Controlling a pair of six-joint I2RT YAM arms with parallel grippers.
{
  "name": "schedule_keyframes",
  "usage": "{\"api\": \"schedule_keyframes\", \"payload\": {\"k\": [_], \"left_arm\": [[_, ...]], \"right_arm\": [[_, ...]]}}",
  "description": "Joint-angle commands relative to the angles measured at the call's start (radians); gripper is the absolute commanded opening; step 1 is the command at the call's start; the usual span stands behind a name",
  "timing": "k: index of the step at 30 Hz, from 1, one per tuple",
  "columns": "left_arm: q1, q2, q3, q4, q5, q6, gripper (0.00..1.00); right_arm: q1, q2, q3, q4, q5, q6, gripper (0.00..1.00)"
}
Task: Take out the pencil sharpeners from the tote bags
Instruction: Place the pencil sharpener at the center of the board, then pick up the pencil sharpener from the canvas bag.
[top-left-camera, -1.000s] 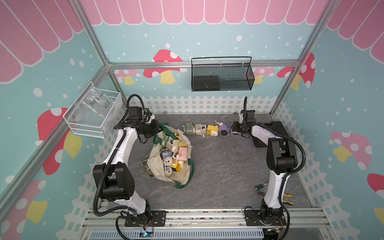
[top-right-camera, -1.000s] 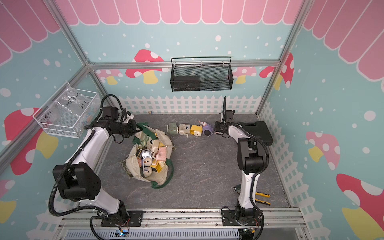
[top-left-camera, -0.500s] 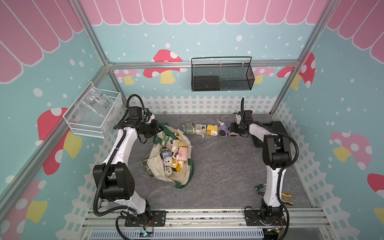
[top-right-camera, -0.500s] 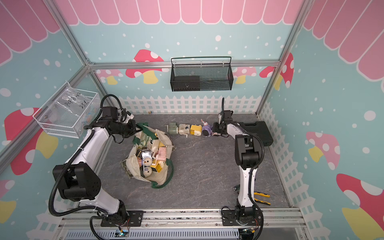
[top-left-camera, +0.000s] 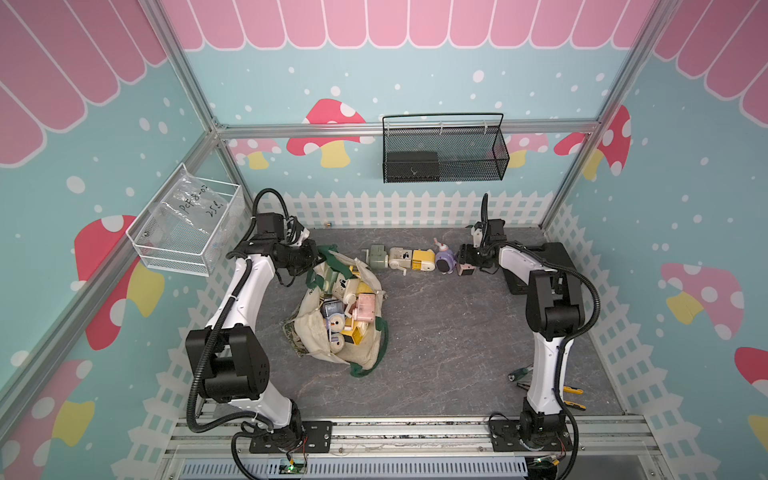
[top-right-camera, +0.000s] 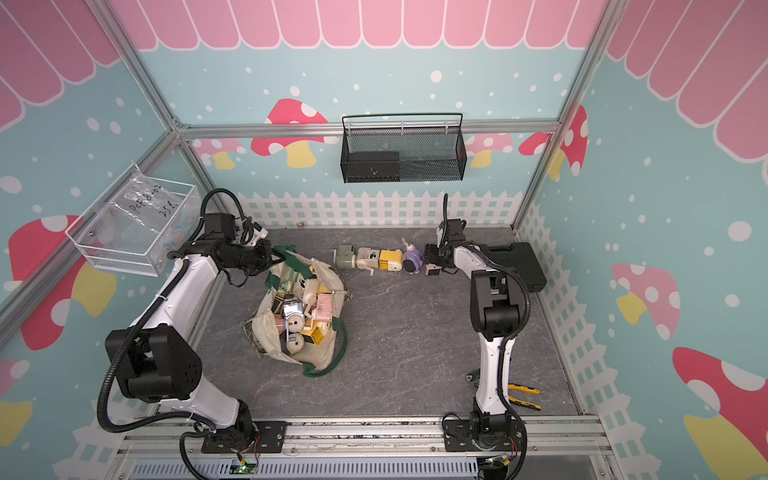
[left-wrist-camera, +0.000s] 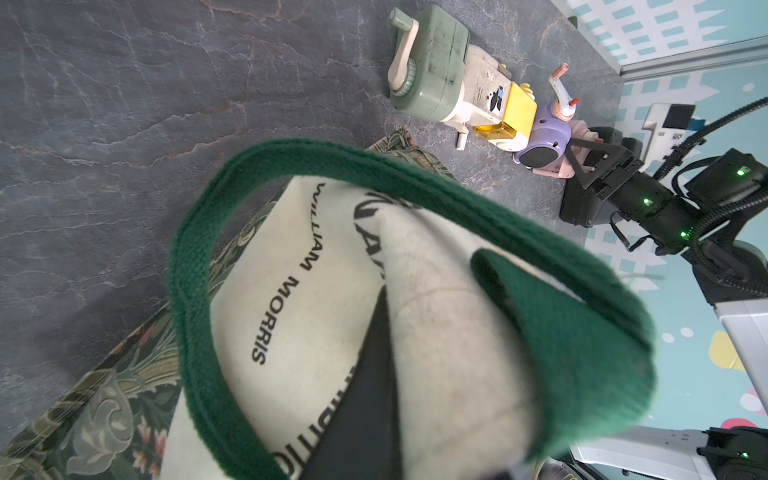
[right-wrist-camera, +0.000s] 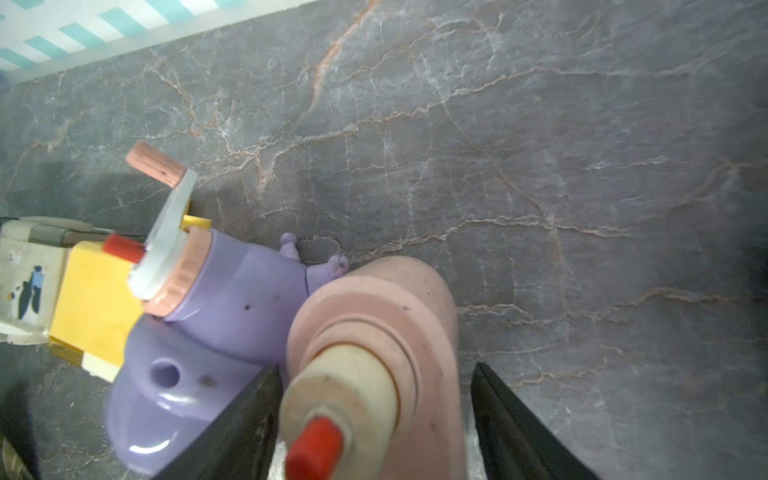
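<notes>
pencil sharpeners (top-left-camera: 353, 309): boxy smooth plastic, pastel pink/cream/yellow/blue, heaped inside the slumped tote bag (top-left-camera: 361, 357), just beyond the left pincer (top-left-camera: 312, 259) tips. Five more sit out in a close row on the tabletop (top-left-camera: 436, 340), running from the right pincer (right-wrist-camera: 374, 372) toward the left one. Tote bag is soft cream canvas with black printed lettering and a leafy green patterned base, mouth gaping. Left pincer clamped tight on the bag's rim, next to the woven dark green strap handle (left-wrist-camera: 195, 266), which loops in front of it. Right pincer jaws spread, straddling the pink sharpener (right-wrist-camera: 374, 316), a rounded matte shell with a cream crank hub and red tip. One finger (right-wrist-camera: 257, 407) is hard beside it, with a clear gap to the other. Just past that near finger, against the pink one, is the glossy purple sharpener (right-wrist-camera: 232, 307), bulbous with a pink ribbed collar, then the square yellow sharpener (right-wrist-camera: 91, 291). Tabletop is grey, stone-veined, matte
</notes>
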Motion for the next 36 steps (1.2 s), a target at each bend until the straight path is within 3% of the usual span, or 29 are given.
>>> {"api": "schedule_keyframes", "payload": {"k": [1, 23, 29, 36], "left_arm": [[0.014, -0.037, 0.019, 0.087, 0.034, -0.008, 0.0], [0.013, -0.035, 0.019, 0.086, 0.032, -0.008, 0.0], [0.013, -0.038, 0.017, 0.087, 0.028, -0.006, 0.0], [0.014, -0.04, 0.018, 0.087, 0.026, -0.005, 0.0]], "right_arm": [[0.0, -0.093, -0.027, -0.014, 0.046, -0.009, 0.76], [0.04, -0.565, -0.399, 0.044, 0.009, -0.003, 0.71], [0.13, -0.695, -0.475, 0.076, -0.015, -0.005, 0.69], [0.357, -0.767, -0.487, 0.098, 0.009, -0.026, 0.67]]}}
